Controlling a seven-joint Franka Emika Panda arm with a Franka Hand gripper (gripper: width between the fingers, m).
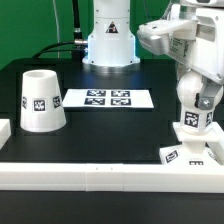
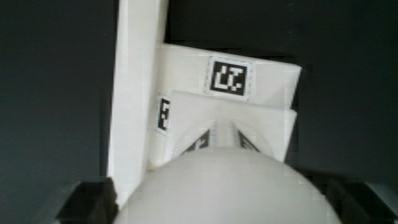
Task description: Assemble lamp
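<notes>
The white rounded bulb [image 1: 191, 120] with a tag is held between my gripper's [image 1: 193, 108] fingers at the exterior view's right. It stands upright on the flat square base [image 1: 186, 152], which lies against the front rail. In the wrist view the bulb [image 2: 222, 185] fills the foreground between the dark fingers [image 2: 82, 205], and the gripper [image 2: 217, 205] is shut on it. The base [image 2: 231, 85] shows its tag beyond the bulb. The tapered shade [image 1: 45, 100] stands wide end down at the exterior view's left, far from the gripper.
The marker board [image 1: 105, 98] lies flat in the middle of the black table. A long white rail [image 1: 100, 175] runs along the front edge and shows in the wrist view [image 2: 135, 80] beside the base. The arm's pedestal [image 1: 108, 45] stands at the back.
</notes>
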